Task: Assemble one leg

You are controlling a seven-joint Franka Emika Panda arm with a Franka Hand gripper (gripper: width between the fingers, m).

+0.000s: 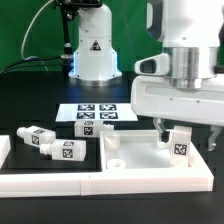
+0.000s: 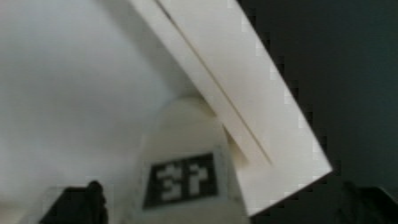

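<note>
Down at the exterior view's right, the gripper [image 1: 172, 131] had the leg [image 1: 179, 143] between its open jaws, around the peg's upper part, over the white panel [image 1: 135, 157]. Three spare legs [image 1: 40, 143] lay on the black desk [image 1: 30, 105], close together, near the marker board [image 1: 92, 116].

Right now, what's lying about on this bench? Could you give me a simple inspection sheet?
Surface: black table, bordered in front by a white rail.
Job's things: the leg with a tag, standing on the white panel under the arm.
Clutter: three more tagged pegs at the exterior view's left; the marker board behind.
Grippers: gripper low over the leg; jaws open.
Cables: dark cables hang behind.
Surroundings: green backdrop, robot base.
</note>
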